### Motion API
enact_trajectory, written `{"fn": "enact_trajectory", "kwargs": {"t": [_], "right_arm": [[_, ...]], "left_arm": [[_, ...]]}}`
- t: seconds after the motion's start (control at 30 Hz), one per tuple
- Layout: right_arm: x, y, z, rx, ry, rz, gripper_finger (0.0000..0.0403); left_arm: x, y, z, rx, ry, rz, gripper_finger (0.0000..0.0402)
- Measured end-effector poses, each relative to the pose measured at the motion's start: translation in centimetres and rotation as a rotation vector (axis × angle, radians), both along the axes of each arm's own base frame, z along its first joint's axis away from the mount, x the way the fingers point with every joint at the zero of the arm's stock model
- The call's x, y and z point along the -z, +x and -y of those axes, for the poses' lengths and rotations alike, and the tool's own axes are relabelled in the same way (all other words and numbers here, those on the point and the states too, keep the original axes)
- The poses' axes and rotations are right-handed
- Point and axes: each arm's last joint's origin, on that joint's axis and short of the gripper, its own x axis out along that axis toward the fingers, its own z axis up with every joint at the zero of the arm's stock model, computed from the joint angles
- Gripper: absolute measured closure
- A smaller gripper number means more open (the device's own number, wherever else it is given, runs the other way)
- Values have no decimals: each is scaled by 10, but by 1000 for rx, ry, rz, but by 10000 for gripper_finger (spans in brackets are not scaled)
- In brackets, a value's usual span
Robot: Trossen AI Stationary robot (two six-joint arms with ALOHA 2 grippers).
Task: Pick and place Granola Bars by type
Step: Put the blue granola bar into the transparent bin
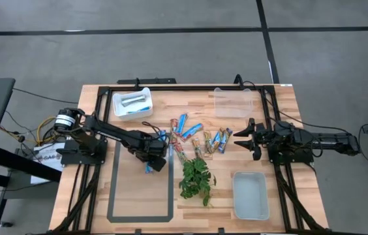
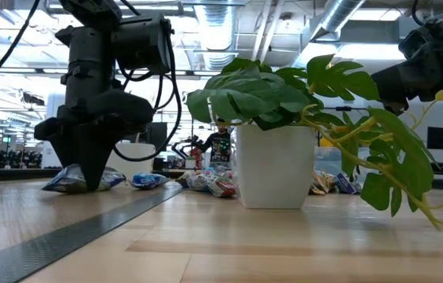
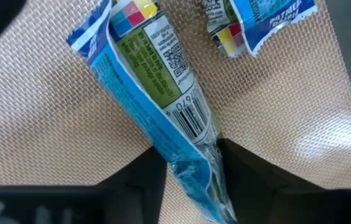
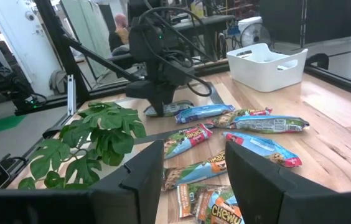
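A: Left hand (image 1: 153, 161) position?
B: Low over the table (image 1: 282, 189), near the dark framed mat (image 1: 140, 212). Its two dark fingers (image 3: 253, 177) are pinched on a blue-and-white bar (image 3: 163, 118), barcode side up. A second wrapper (image 3: 256, 22) lies just beyond it.
A: Right hand (image 1: 244, 141)?
B: Off the table surface, at the right end of the bar cluster, jaws parted, nothing between them.
A: Remaining granola bars (image 1: 200, 135)?
B: Scattered mid-table between the two hands, above the green plant sprig (image 1: 196, 177). Blue and red-multicolour wrappers mixed.
A: Containers?
B: White bin (image 1: 132, 104) holding something at top left, clear bin (image 1: 232, 102) at top right, another tray (image 1: 250, 194) at lower right.
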Motion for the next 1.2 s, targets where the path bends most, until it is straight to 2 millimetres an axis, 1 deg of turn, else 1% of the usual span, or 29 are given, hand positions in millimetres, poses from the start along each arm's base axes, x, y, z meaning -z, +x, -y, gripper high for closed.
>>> {"fn": "enact_trajectory", "kwargs": {"t": [0.13, 0.27, 0.37, 0.43, 0.57, 0.73, 0.97, 1.2], "right_arm": [[0, 0, 0, 0, 0, 0, 237], [0, 0, 0, 0, 0, 0, 237], [0, 0, 0, 0, 0, 0, 238], [0, 0, 0, 0, 0, 0, 238], [0, 0, 0, 0, 0, 0, 239], [0, 0, 0, 0, 0, 0, 237], [0, 0, 0, 0, 0, 0, 238], [0, 0, 0, 0, 0, 0, 239]], "left_arm": [[0, 0, 0, 46, 6, 6, 309], [-5, 4, 0, 142, 20, 36, 338], [-10, 8, 0, 240, 38, 85, 350], [-19, 14, -1, 306, 56, 162, 354], [-32, 16, -4, 419, 69, 269, 356], [-57, 20, -10, 501, 129, 457, 357], [-93, 22, -24, 586, 272, 718, 357], [-132, 21, -46, 575, 451, 966, 357]]}}
